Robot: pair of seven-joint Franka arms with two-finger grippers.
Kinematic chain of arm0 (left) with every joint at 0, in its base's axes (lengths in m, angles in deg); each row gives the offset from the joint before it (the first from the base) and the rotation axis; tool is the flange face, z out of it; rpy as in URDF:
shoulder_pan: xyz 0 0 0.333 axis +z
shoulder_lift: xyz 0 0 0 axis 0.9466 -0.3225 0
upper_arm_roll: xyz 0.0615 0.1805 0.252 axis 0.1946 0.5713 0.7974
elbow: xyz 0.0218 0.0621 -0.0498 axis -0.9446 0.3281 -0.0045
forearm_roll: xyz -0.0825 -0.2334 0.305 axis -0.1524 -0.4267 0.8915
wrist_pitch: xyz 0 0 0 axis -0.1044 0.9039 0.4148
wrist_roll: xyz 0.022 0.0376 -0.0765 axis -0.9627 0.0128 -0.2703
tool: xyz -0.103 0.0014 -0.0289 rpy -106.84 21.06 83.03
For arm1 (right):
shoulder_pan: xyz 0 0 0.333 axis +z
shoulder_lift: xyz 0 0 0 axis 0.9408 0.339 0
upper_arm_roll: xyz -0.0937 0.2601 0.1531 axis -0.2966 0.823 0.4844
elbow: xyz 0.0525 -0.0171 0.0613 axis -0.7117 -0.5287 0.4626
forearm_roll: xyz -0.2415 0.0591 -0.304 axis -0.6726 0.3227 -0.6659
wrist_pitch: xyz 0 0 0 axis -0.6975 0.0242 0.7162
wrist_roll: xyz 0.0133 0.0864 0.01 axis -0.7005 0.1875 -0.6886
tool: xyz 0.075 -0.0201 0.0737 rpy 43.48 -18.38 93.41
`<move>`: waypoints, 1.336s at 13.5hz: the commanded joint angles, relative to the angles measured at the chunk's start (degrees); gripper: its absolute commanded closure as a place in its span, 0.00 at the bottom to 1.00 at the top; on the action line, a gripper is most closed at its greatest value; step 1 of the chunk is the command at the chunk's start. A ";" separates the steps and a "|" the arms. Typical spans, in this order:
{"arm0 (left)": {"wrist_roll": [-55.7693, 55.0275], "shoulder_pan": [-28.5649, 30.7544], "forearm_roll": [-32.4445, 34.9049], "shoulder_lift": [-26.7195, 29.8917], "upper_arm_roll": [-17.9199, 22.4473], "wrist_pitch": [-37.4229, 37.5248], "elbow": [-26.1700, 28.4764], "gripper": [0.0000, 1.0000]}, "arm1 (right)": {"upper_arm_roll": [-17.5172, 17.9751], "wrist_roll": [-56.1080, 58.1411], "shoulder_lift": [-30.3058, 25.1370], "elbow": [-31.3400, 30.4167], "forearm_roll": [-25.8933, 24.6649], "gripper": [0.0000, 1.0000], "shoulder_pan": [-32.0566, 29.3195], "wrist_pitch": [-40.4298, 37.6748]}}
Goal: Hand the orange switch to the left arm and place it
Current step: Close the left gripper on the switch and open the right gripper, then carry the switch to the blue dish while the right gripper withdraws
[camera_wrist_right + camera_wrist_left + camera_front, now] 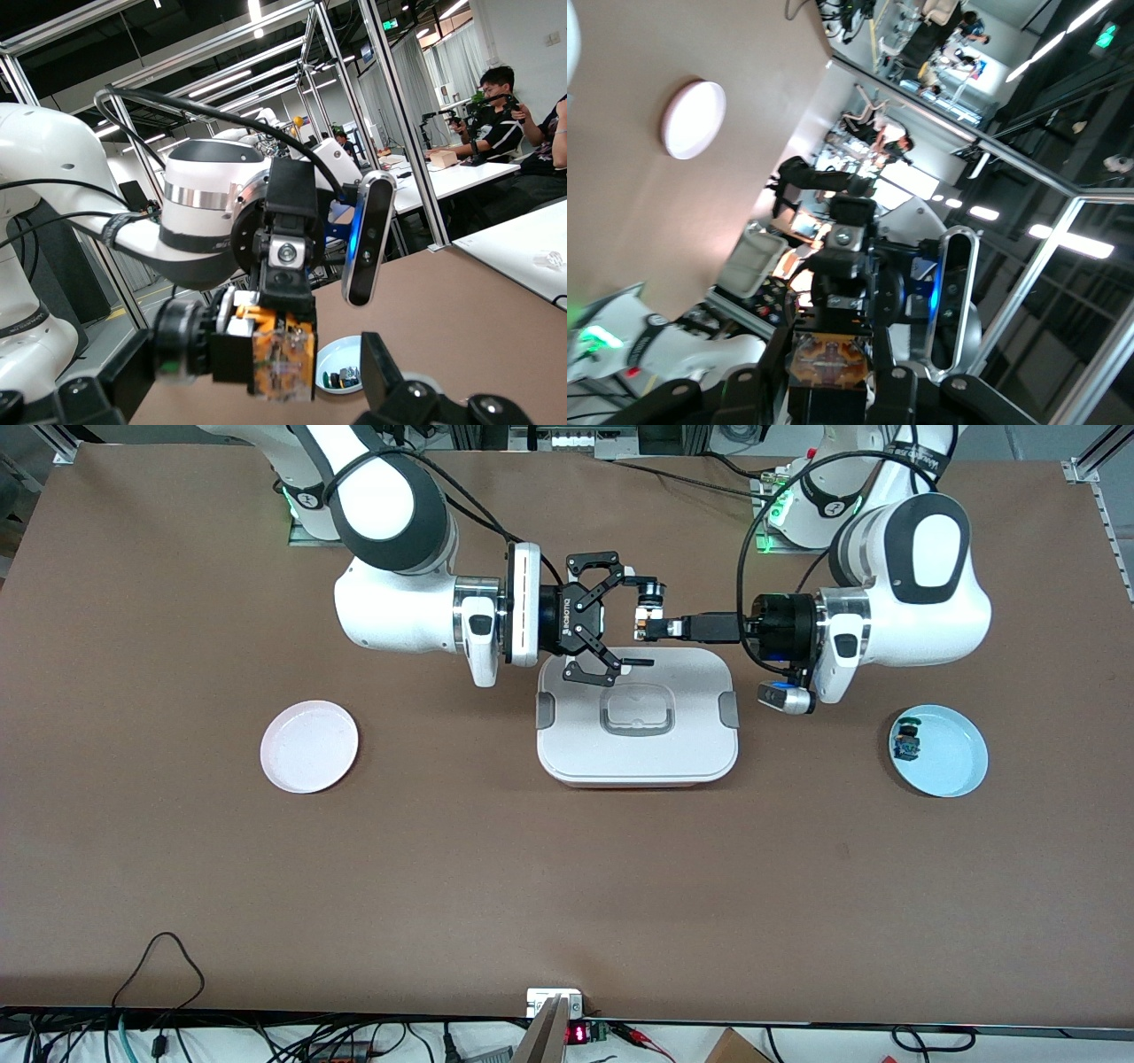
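Over the box, at its edge nearest the bases, both grippers meet in the air. Right gripper has its jaws spread wide around the switch, not gripping. Left gripper is clamped on the switch.

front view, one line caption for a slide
Left gripper holds the orange switch above the box; open right gripper brackets it.

Orange switch, tan-bodied, lies sideways in air over white lidded box.
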 commanded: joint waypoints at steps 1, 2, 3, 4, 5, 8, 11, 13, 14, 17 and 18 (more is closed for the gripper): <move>-0.10 5.93 9.35 0.10 -0.07 7.02 -1.63 1.00 | -0.94 0.03 0.31 0.43 1.45 0.00 0.65 0.22; -0.36 8.13 13.21 0.19 0.20 10.26 -2.16 1.00 | -0.94 0.03 0.31 0.43 1.45 0.00 0.65 0.22; -0.37 10.93 18.55 0.10 0.11 13.34 -2.51 1.00 | -0.94 0.11 0.23 0.34 1.45 0.00 0.65 0.13; -0.11 13.14 24.35 0.28 0.02 15.46 -2.69 1.00 | -1.12 0.11 0.14 0.25 1.45 0.00 0.65 0.05; -0.02 15.16 31.28 0.36 0.11 18.17 -4.69 1.00 | -1.73 0.11 -0.21 -0.27 1.45 0.00 0.57 -0.04; 0.59 19.30 54.74 0.37 0.02 25.04 -9.97 1.00 | -4.01 0.03 -1.97 -2.29 1.36 0.00 0.48 -0.13; 5.24 19.66 78.82 0.10 -0.15 24.45 -10.25 1.00 | -7.43 0.03 -4.34 -6.06 1.19 0.00 -0.13 -2.75; 5.43 19.93 92.80 -0.95 0.11 16.84 -7.11 1.00 | -10.77 0.20 -4.61 -7.74 0.40 0.00 -1.10 -8.71; 5.35 21.32 98.27 -2.00 0.11 11.23 -4.48 1.00 | -12.87 0.20 -4.61 -8.62 0.05 0.00 -1.63 -12.22; 5.17 26.25 107.70 -9.01 0.11 -2.07 -0.50 1.00 | -18.68 -0.32 -4.61 -9.15 -5.91 0.00 -3.56 -20.76; 4.73 26.69 109.64 -11.30 0.11 -4.01 -0.49 1.00 | -19.74 -0.33 -4.52 -9.24 -7.50 0.00 -4.09 -22.35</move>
